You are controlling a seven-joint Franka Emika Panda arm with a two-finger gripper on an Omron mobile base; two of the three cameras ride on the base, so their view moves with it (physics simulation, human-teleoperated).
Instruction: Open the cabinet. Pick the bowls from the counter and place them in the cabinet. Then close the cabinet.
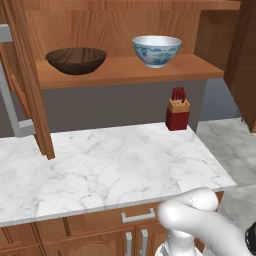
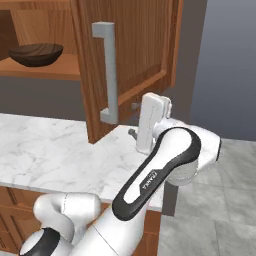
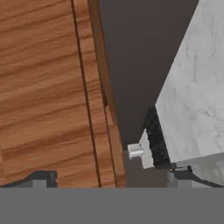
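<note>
the cabinet [image 1: 125,70] stands open, both doors swung out. the left door [image 1: 30,85] hangs edge-on over the left part of the worktop [image 1: 115,165], its lower corner close above the marble. the right door [image 2: 135,55] juts forward past the worktop's right end, its long grey bar handle [image 2: 110,75] facing outward. both bowls sit on the cabinet's lower shelf [image 1: 125,74]: the dark wooden bowl [image 1: 76,60] to the left, the white and blue bowl [image 1: 156,50] to the right, well apart, each near the shelf's front edge.

between the doors the marble is bare, save for a red knife block [image 1: 177,114] standing upright at the back wall near the right end. the worktop's right edge drops to a grey tiled floor [image 1: 235,155], with open room beyond. drawers with short handles [image 1: 137,216] run under its front edge.

the gripper [image 3: 107,179] sits beside the right door, off the worktop's right end. in the hand view the door's wood grain fills the left, the marble corner the right, a dark gap between. the jaws are spread wide and hold nothing; whether a fingertip touches the door is hard to tell.
</note>
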